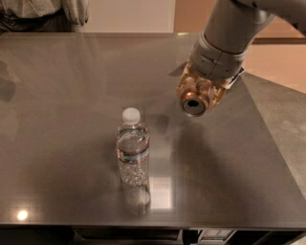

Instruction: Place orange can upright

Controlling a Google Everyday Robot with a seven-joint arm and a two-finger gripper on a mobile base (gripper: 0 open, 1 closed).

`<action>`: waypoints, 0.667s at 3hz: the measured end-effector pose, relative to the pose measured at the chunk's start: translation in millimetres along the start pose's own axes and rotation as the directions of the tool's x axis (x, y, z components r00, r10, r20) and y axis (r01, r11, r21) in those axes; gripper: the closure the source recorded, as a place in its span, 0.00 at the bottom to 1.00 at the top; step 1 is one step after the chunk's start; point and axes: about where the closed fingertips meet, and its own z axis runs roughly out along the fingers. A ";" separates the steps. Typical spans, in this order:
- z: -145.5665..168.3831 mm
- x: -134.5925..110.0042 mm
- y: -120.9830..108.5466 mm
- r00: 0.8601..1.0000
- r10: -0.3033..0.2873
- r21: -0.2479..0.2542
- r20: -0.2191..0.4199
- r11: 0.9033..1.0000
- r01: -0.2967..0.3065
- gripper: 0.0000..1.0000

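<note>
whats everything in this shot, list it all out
table: 1, glossy grey-brown, fills most of the view
bottle: 1, clear with white cap, upright on the table left of centre
can: 1, orange with silver ends, held in the air over the table's right side, tilted, one end facing the camera
person: 1, grey clothes, beyond the table's far left edge, only the torso shows
blue-white sliver: 1, peeking out beside the arm, too hidden to name
arm: 1, grey, coming in from the top right
hand: 1, at the end of the arm above the table's right side, closed on the can
</note>
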 end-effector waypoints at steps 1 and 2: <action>-8.3 1.3 1.9 0.994 0.112 0.004 -0.007 0.994 -0.112 1.00; -8.3 1.3 1.8 0.994 0.112 0.004 -0.007 0.994 -0.112 1.00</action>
